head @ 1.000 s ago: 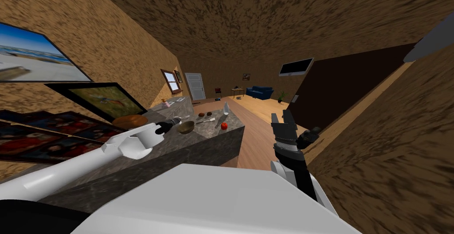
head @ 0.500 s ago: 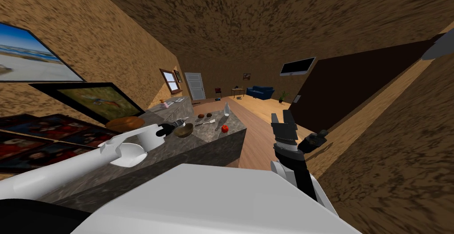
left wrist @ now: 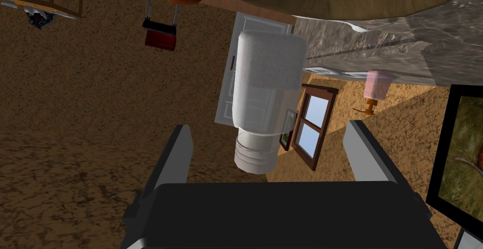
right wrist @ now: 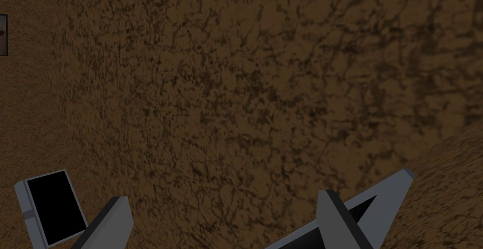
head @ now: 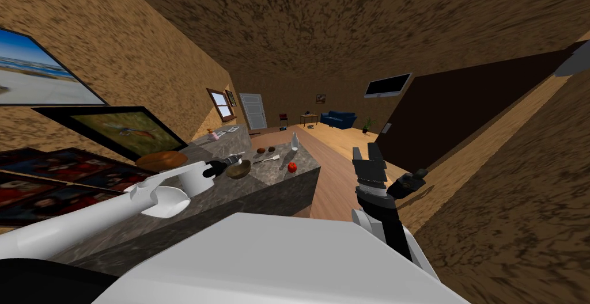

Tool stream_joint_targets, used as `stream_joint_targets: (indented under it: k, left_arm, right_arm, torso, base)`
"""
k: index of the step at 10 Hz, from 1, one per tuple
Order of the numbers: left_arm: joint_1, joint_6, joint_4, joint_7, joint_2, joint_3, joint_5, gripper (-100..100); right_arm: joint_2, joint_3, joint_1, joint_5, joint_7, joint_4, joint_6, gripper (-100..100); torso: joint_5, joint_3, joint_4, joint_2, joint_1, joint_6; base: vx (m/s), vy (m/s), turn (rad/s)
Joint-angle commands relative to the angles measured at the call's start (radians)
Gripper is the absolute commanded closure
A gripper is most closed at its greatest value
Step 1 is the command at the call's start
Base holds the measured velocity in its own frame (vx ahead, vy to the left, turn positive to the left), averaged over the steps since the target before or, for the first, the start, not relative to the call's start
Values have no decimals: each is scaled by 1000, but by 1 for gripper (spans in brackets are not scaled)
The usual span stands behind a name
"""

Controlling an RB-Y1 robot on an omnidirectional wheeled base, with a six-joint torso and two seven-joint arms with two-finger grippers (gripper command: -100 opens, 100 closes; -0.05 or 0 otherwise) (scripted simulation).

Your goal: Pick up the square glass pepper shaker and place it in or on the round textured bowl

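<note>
Our left arm stretches over the bench (head: 271, 186), hand (left wrist: 269, 126) spread around the shaker (left wrist: 266, 86) by the bowl (head: 238, 169); right hand (head: 366, 152) raised, spread.

Home, open kitchen-living room. Grey stone counter (head: 271, 191) with bowl (head: 238, 169) and apple (head: 292, 167). Blue sofa (head: 338, 120), wall TV (head: 387, 86), white door (head: 252, 111), window (head: 219, 105), framed pictures (head: 129, 129), wood floor (head: 334, 179).
</note>
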Motion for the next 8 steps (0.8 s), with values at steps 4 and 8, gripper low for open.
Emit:
stream_joint_targets:
  k: [4,8]
  left_arm:
    - [-1,48,-72,24,55,18,36,-100]
    - [-2,113,-167,56,128,42,84,-100]
  right_arm:
    - [0,0,0,0,0,0,0,0]
    - [0,0,0,0,0,0,0,0]
  torso:
    - [0,0,0,0,-1,0]
    - [0,0,0,-1,-1,0]
  base:
    - [5,-6,21]
    - [13,-17,50]
